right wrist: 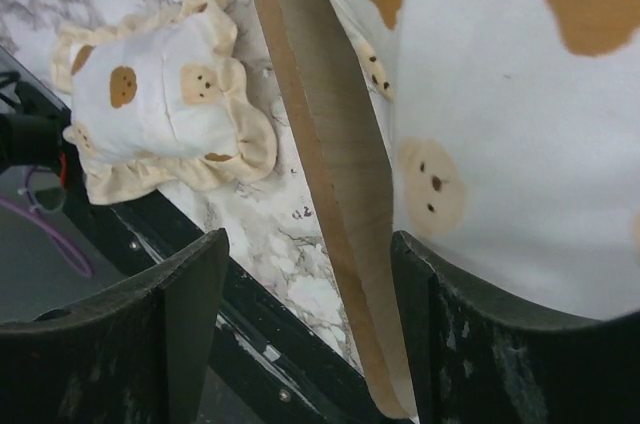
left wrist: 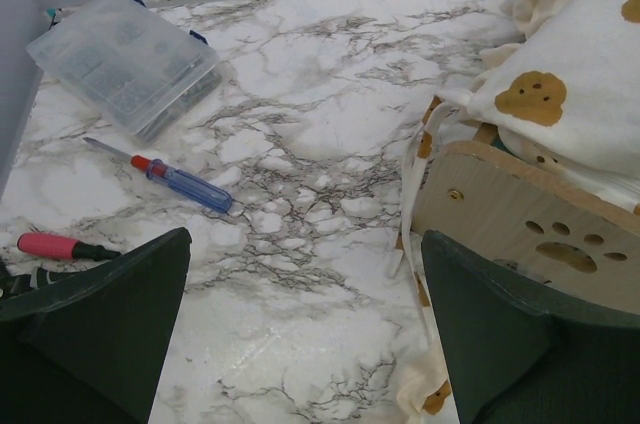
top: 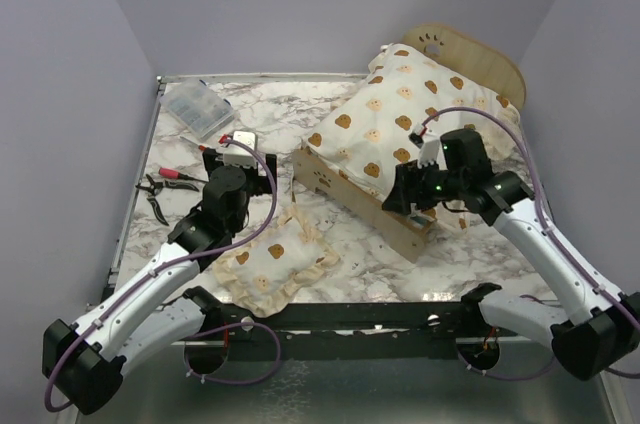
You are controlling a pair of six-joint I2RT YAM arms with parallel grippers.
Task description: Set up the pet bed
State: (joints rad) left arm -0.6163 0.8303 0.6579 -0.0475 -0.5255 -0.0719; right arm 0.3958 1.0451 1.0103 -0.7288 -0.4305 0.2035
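Marble tabletop (top: pixel 300 109) carries light plywood pet bed (top: pixel 365 206) right of centre, long axis diagonal: paw-cutout headboard (top: pixel 470 49) far right, footboard (top: pixel 320 172) toward centre. L tool (left wrist: pixel 305 239) wide open, empty. R tool (right wrist: pixel 310 239) open, straddling side rail (right wrist: pixel 330 144) w/o pinching.

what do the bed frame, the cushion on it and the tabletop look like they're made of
Bed frame: pale, unpainted plywood by the look, with fine grain, a matte face and cut-out paw holes.
Cushion: soft matte cloth, cream with brown bear prints; it sags and folds.
Tabletop: white, grey-veined marble pattern with a slight sheen; whether it is stone or a printed surface cannot be told.
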